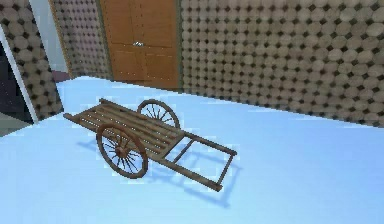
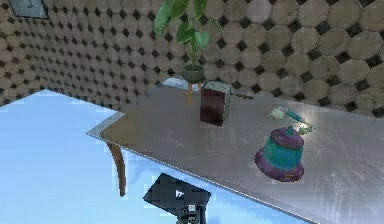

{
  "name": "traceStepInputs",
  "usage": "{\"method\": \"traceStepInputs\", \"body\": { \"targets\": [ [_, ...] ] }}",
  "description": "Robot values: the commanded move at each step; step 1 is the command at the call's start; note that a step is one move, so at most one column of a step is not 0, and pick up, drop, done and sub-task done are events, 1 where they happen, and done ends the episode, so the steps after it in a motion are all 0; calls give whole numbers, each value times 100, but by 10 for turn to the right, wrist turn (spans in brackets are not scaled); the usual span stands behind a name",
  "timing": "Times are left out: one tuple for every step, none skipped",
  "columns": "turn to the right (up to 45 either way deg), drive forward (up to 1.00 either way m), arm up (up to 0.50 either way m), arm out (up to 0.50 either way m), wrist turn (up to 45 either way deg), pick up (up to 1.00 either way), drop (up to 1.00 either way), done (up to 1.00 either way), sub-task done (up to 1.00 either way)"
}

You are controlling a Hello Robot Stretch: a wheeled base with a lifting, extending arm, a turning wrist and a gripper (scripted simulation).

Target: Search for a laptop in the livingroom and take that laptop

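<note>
Table seen with plant, box, purple lump; cart ahead.
Hand noted by a dark slab near table edge; whether anything is held cannot be told.

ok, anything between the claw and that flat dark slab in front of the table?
Nothing visible does. The flat dark slab sits right at the claw, just short of the near edge of the table. The table leg stands clear toward the arm side view's left. Can't confirm the slab is the laptop.
</note>
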Motion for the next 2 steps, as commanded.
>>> {"method": "traceStepInputs", "body": {
  "targets": [
    [0, 0, 0, 0, 450, 0, 0, 0, 0],
    [0, 0, 0, 0, 450, 0, 0, 0, 0]
  ]
}}
